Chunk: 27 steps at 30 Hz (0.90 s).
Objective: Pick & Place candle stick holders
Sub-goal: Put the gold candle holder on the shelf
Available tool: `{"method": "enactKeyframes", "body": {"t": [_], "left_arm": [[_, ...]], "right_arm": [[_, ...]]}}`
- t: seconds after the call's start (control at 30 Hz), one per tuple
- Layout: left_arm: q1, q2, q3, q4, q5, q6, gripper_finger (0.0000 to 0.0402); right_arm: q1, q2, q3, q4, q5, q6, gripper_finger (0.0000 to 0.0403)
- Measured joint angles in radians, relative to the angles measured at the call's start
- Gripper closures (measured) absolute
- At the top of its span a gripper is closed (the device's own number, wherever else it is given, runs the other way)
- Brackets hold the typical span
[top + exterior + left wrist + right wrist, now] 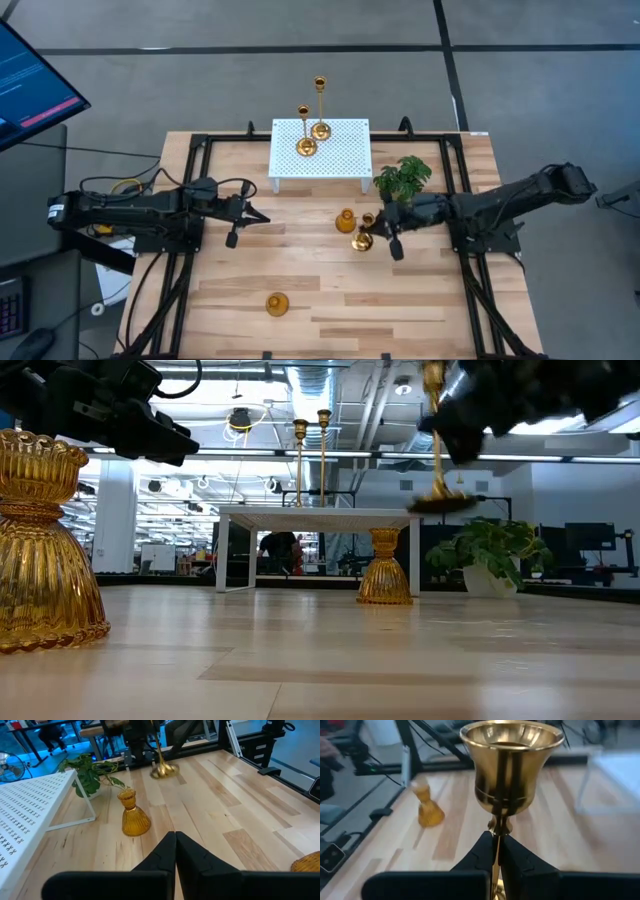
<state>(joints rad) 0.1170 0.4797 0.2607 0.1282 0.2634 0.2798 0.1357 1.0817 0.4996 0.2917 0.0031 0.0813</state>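
Fingers of the right arm (496, 851) pinch a tall candle holder's (510, 767) stem, lifted above the table (420, 300); left fingers (176, 851) closed.

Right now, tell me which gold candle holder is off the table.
The tall thin-stemmed candle holder clamped in the right gripper, lifted beside the plant. Two tall ones stand on the white stand; two squat ones sit on the wood.

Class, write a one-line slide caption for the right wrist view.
Right gripper shut on the thin stem of a gold candle stick holder, its cup close to the camera, above the wooden table.
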Motion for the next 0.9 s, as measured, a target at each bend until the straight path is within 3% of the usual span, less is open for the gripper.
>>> {"method": "enactKeyframes", "body": {"t": [0.13, 0.23, 0.47, 0.9], "left_arm": [[0.000, 0.000, 0.000, 0.000, 0.000, 0.000, 0.0395], [0.000, 0.000, 0.000, 0.000, 0.000, 0.000, 0.0396], [0.000, 0.000, 0.000, 0.000, 0.000, 0.000, 0.0392], [0.000, 0.000, 0.000, 0.000, 0.000, 0.000, 0.0394]], "right_arm": [[-0.100, -0.012, 0.118, -0.081, -0.150, -0.104, 0.0401], [-0.194, 0.004, 0.185, -0.151, -0.178, -0.142, 0.0401], [-0.390, 0.133, 0.293, -0.124, -0.346, -0.186, 0.0402], [-0.605, 0.431, 0.516, -0.067, -0.398, -0.186, 0.0402]]}}
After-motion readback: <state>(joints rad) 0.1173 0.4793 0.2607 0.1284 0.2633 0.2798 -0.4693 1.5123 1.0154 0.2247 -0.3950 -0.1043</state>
